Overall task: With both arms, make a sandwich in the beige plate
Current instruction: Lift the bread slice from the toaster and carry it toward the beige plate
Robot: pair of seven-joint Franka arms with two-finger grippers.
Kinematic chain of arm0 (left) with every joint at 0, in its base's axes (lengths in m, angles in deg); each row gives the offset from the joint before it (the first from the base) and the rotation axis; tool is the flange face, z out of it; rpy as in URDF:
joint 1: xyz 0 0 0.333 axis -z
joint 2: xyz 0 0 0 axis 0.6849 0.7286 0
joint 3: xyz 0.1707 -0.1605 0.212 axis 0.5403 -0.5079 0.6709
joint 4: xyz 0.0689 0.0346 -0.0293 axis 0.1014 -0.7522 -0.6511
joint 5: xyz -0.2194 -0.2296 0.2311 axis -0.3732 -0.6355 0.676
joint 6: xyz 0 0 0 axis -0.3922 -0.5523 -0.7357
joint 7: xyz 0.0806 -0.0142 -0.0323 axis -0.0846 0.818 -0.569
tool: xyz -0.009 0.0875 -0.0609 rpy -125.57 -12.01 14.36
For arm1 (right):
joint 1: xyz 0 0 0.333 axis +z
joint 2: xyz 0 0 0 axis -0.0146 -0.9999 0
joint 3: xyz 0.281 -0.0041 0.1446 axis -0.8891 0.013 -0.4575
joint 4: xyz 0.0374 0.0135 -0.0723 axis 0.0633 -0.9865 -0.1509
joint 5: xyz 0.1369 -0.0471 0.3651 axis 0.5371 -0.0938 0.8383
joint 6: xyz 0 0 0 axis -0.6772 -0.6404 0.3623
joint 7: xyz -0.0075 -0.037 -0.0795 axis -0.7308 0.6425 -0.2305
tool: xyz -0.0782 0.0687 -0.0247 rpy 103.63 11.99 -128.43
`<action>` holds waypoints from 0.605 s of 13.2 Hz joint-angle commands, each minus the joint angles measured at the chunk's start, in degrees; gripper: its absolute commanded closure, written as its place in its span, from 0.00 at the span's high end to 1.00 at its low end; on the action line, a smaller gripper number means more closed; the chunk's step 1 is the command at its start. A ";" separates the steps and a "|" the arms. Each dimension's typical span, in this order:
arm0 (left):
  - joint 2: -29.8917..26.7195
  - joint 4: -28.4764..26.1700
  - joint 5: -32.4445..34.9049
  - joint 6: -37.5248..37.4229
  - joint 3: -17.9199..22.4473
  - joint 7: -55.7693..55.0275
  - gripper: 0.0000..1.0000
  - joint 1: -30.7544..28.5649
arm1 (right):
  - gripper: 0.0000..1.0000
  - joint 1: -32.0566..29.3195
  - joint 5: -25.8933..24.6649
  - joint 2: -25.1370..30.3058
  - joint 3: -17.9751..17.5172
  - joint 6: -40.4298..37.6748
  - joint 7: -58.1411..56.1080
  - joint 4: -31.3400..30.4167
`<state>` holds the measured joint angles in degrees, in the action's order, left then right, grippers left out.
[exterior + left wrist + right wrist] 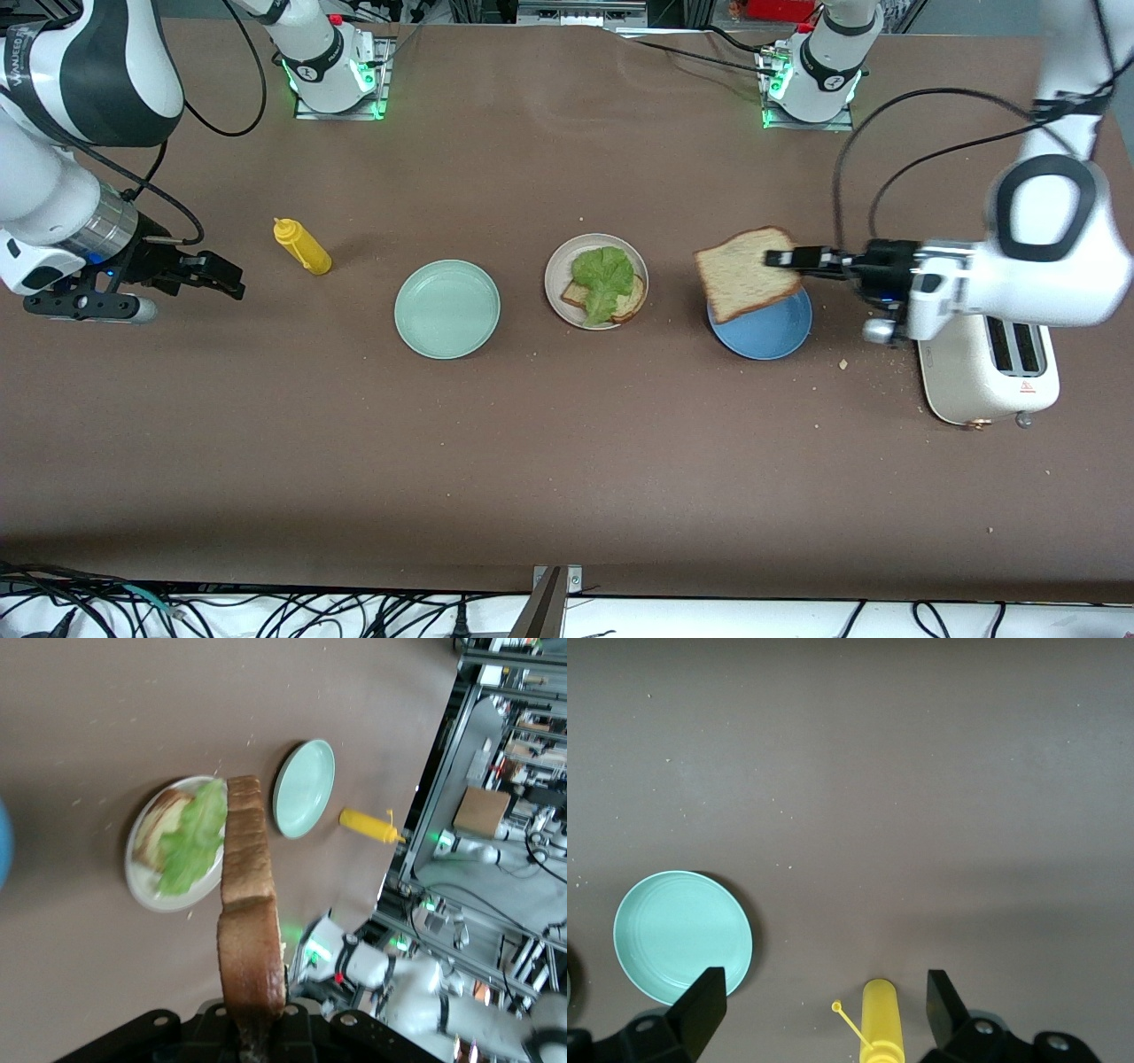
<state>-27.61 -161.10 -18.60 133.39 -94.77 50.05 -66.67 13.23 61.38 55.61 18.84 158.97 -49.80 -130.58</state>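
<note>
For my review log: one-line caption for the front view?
Left gripper holds a bread slice above the blue plate; lettuce tops bread on the beige plate.

The table point(567, 461) is seen from a high front camera facing the arm bases, its whole width taken in. From the left wrist, the table is viewed at a low slant along a held bread slice point(248, 912), with the beige plate point(142, 890), green plate point(304, 788) and bottle point(368, 825) farther off. From the right wrist, the table is viewed straight down and closer, over the bottle point(881, 1019). The green plate point(682, 936) and bottle are shared by all three views.
</note>
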 commanded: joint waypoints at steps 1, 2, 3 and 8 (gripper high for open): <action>1.35 -6.23 -4.61 12.59 -6.00 3.89 0.00 1.10 | 1.00 0.18 -1.03 1.27 0.07 -0.40 0.05 -0.74; 3.63 -6.15 -4.62 14.98 -6.10 3.89 0.00 4.68 | 1.00 0.09 -1.03 1.27 0.07 -0.49 0.05 -0.74; 6.00 -6.07 -4.62 19.70 -6.02 3.89 0.00 8.11 | 1.00 0.09 -1.03 1.27 0.07 -0.40 0.14 -0.65; 12.26 -6.24 -4.62 29.75 -6.02 4.07 0.00 16.31 | 1.00 0.09 -1.03 1.27 0.07 -0.49 0.05 -0.74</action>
<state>-16.52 -167.97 -21.10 161.58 -100.85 51.82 -51.22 13.20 61.34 55.69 18.88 158.86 -49.80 -130.60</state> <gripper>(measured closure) 0.921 0.000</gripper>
